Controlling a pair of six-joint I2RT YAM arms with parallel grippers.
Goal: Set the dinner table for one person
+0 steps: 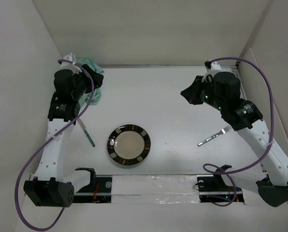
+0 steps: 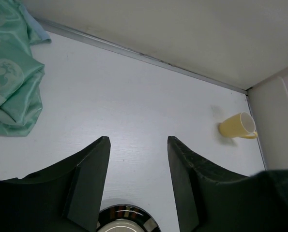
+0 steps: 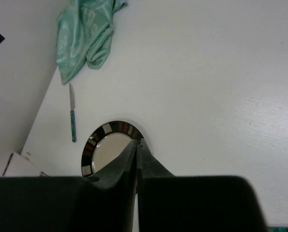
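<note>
The dinner table is a white surface walled by white panels. A dark-rimmed plate with a cream centre lies near its front middle. A teal-handled knife lies left of the plate, and a fork lies to the right. My left gripper is open and empty at the back left, beside a crumpled teal cloth. My right gripper is shut and empty, held above the table at the back right. A yellow cup stands upright near the back right corner.
The right wrist view shows the cloth, the knife and the plate beyond the fingers. The left wrist view shows the cloth at left and the plate's rim at the bottom. White walls close in the back and sides.
</note>
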